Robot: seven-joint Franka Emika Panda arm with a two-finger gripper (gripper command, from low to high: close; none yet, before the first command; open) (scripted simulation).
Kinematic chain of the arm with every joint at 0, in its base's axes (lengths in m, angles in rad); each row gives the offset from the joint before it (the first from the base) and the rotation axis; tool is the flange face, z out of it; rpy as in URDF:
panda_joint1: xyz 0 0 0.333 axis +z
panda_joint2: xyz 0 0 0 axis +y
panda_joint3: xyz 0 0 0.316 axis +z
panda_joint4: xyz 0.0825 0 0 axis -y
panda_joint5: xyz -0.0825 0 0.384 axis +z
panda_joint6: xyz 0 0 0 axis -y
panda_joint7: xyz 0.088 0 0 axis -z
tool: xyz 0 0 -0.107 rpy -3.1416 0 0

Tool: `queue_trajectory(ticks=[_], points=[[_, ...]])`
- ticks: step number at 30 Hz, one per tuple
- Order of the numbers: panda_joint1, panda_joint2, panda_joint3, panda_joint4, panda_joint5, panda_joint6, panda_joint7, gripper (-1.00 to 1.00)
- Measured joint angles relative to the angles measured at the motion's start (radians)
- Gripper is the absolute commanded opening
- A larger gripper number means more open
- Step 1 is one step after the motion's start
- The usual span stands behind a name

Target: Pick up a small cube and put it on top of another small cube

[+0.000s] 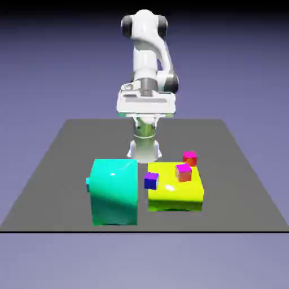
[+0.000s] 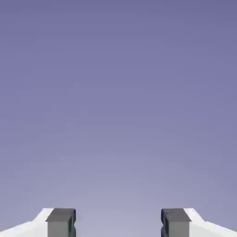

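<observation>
You find the small cube (image 1: 88, 183) at the exterior view's lower left, peeking from the large teal block (image 1: 115, 192), likely light, rigid and slick-faced, so pinch two opposite flat sides with the gripper (image 2: 118, 224), whose jaws stand apart and empty.

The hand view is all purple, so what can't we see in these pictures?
- Hand view: only the backdrop between the open pincer; no table or cubes show.
- Exterior view: the tiny cyan-teal cube is mostly hidden behind the large glossy teal block.
- Exterior view: the pincer's tips show, small, just below the white arm's hand.
</observation>
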Motion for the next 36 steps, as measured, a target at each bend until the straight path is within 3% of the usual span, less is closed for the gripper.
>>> queue_trajectory(ticks=[13, 20, 27, 28, 36], points=[[-0.444, 0.471, -0.095, 0.244, 0.357, -0.464, 0.272, 0.0], [-0.392, 0.63, -0.286, 0.077, 0.232, -0.344, 0.433, 0.0], [-0.497, 0.847, -0.122, 0.11, 0.438, -0.17, 0.279, 0.0], [-0.504, 0.861, -0.112, 0.112, 0.451, -0.159, 0.269, -1.0], [-0.399, 0.644, -0.275, 0.079, 0.246, -0.332, 0.423, -1.0]])
